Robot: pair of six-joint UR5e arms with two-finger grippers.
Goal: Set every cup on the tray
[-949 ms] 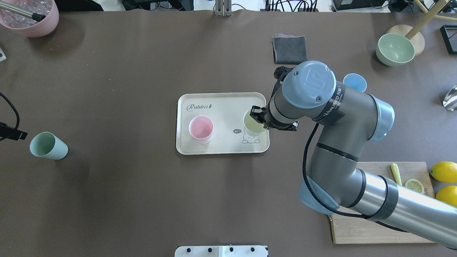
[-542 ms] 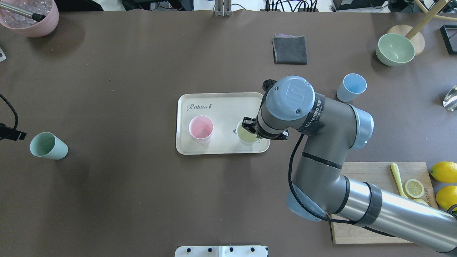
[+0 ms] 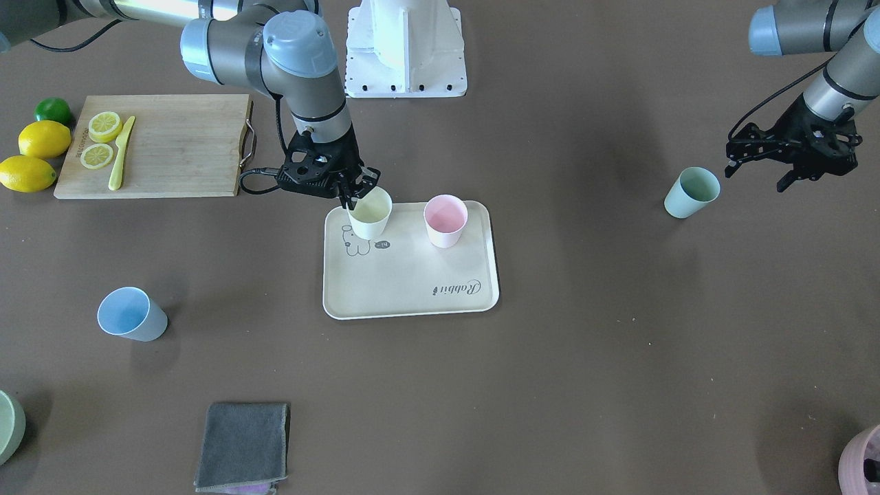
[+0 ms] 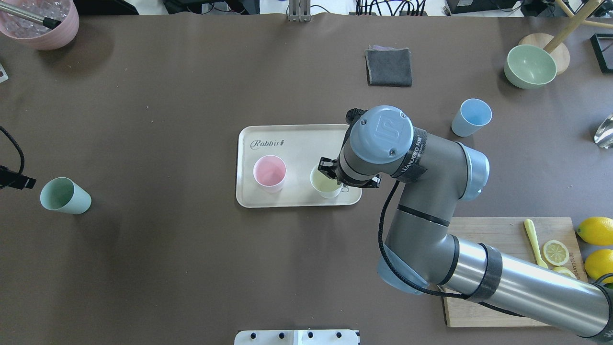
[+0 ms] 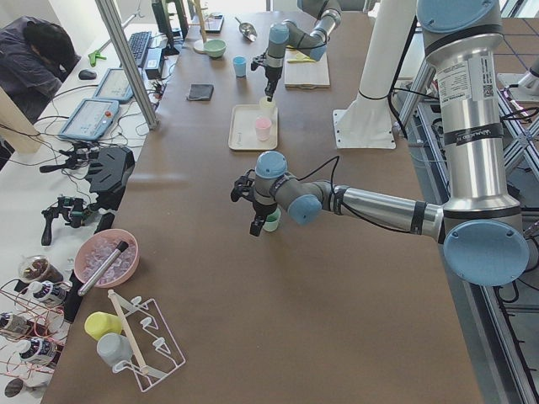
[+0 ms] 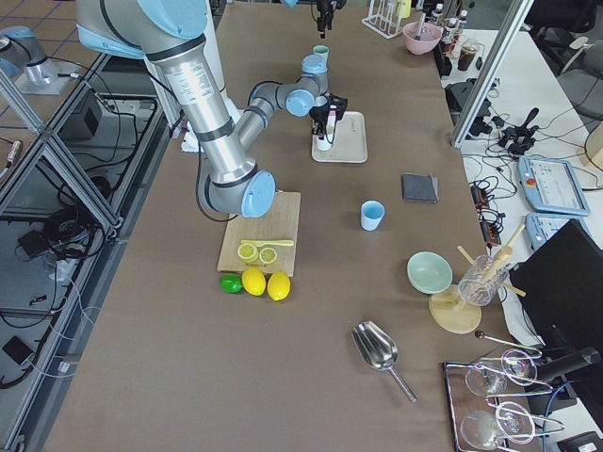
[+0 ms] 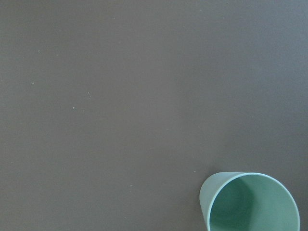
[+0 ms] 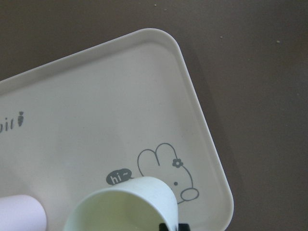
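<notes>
On tray (image 4: 297, 143) mid-frame overhead: pink cup (image 4: 269, 173) placed, pale yellow cup (image 4: 324, 184) rim-pinched by right gripper (image 3: 354, 198). You've two left: mint green cup (image 4: 64, 195) far left by spread-open left gripper (image 3: 756, 177), light blue cup (image 4: 471, 116) upper right.

The tray (image 4: 297, 139) lies mid-table. Two cups are on it, along the edge nearest the robot. The first cup (image 4: 269, 173) is toward the left end. The second cup (image 4: 325, 186) is at the right corner, over the drawing, with the right gripper (image 3: 356, 197) at its rim. A third cup (image 4: 64, 195) stands on the table well to the robot's left of the tray, near the left gripper (image 3: 756, 175). A fourth cup (image 4: 471, 117) stands on the table to the tray's right and farther back. The cloth (image 4: 389, 67) and bowl (image 4: 529, 66) lie beyond it.
</notes>
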